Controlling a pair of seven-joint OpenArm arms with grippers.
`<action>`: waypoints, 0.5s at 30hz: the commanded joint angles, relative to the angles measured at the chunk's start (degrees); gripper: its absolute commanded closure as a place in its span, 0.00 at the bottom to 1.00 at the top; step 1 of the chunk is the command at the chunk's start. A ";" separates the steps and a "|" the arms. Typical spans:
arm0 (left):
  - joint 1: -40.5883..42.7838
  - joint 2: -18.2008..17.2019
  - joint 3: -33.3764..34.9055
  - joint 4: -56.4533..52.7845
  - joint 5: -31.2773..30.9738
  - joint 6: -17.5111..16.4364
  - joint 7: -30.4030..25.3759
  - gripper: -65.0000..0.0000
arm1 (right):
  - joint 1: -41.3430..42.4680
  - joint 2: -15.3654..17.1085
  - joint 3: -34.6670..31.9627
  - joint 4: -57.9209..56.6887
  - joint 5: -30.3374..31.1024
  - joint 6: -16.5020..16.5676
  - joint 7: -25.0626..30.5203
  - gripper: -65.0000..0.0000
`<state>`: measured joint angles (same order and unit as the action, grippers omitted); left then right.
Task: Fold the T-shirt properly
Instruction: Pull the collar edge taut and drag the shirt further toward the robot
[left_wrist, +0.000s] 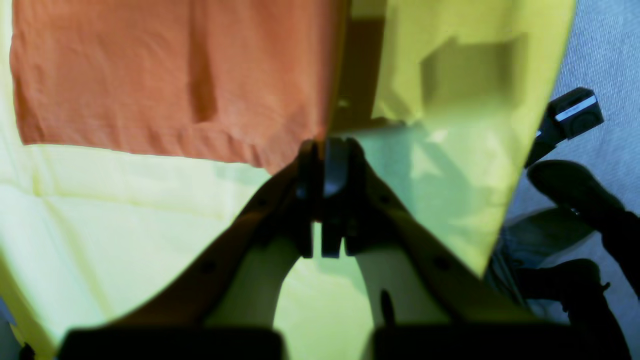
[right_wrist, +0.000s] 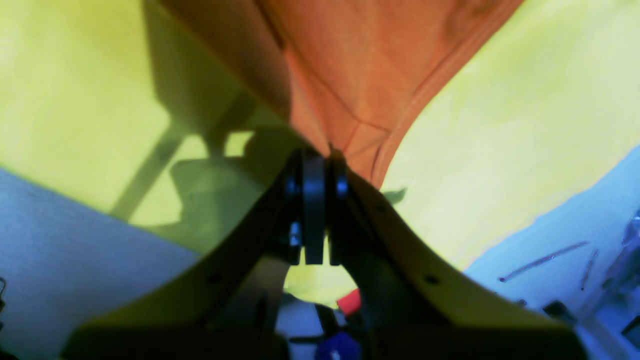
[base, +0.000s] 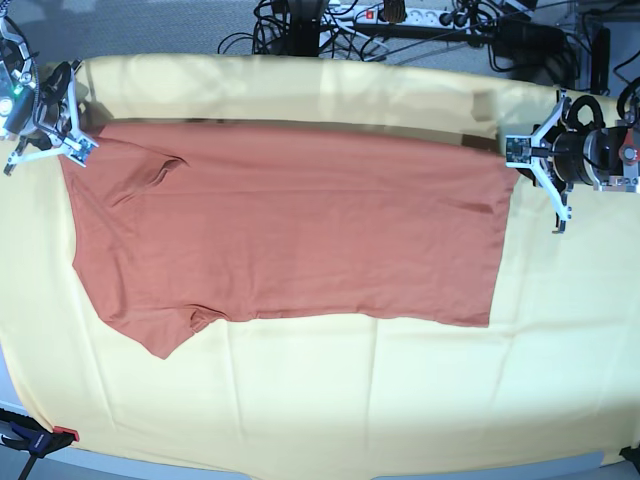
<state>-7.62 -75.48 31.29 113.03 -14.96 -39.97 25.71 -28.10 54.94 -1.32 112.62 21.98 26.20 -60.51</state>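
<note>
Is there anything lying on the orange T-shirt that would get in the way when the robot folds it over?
Nothing visible does. The T-shirt lies bare on the yellow cloth, and each gripper already pinches a far corner of it.

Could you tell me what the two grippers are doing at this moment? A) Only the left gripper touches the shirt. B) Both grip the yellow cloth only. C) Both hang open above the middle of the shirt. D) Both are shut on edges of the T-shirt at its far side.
D: the left gripper and the right gripper are each shut on orange fabric of the T-shirt.
</note>
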 joint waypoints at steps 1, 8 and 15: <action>-0.55 -1.99 -0.59 0.76 -0.70 -0.03 0.22 1.00 | 0.00 1.88 0.63 0.98 -0.68 0.37 -1.29 1.00; -0.50 -4.20 -0.59 2.27 -9.90 -0.03 5.81 1.00 | 0.02 4.17 0.63 1.25 4.26 2.40 -3.26 1.00; -0.39 -5.97 -0.55 2.43 -16.11 -0.03 7.21 1.00 | 0.00 4.72 0.63 1.25 11.15 4.98 -6.03 1.00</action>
<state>-7.46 -79.77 31.29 115.04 -31.14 -39.94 32.91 -28.42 58.06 -1.34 113.25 33.78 31.16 -65.78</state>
